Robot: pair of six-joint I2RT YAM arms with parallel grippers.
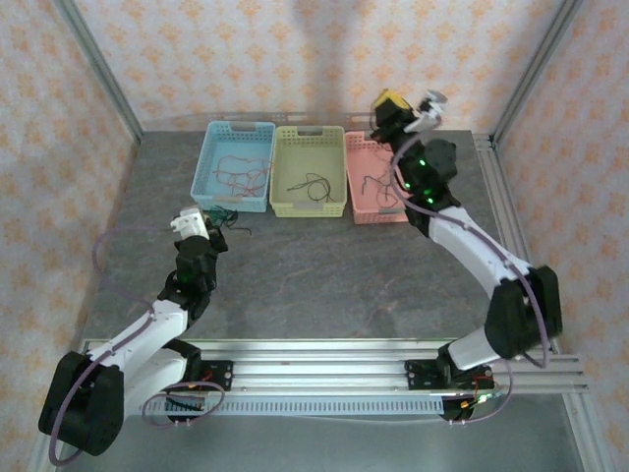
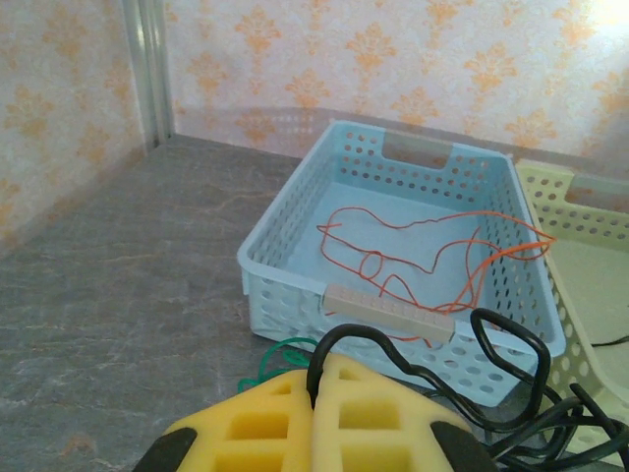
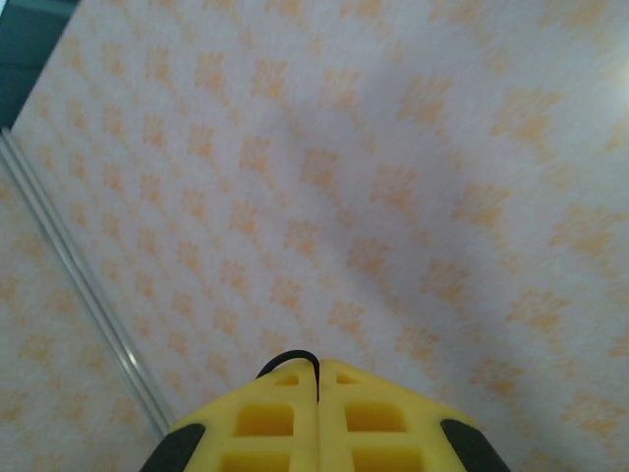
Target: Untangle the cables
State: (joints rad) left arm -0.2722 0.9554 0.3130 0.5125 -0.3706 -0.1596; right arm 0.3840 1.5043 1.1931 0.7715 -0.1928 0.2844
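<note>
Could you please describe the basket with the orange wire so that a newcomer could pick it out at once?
On the grey table, three plastic baskets stand in a row along the far wall. Take the leftmost one, the blue basket, which holds a tangle of orange wire. Its neighbours are a yellow basket and a pink basket.

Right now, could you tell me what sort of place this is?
Probably a lab robot cell: orange-patterned wall panels in aluminium framing, a grey stone-look table, and perforated plastic baskets, blue, yellow and pink.
</note>
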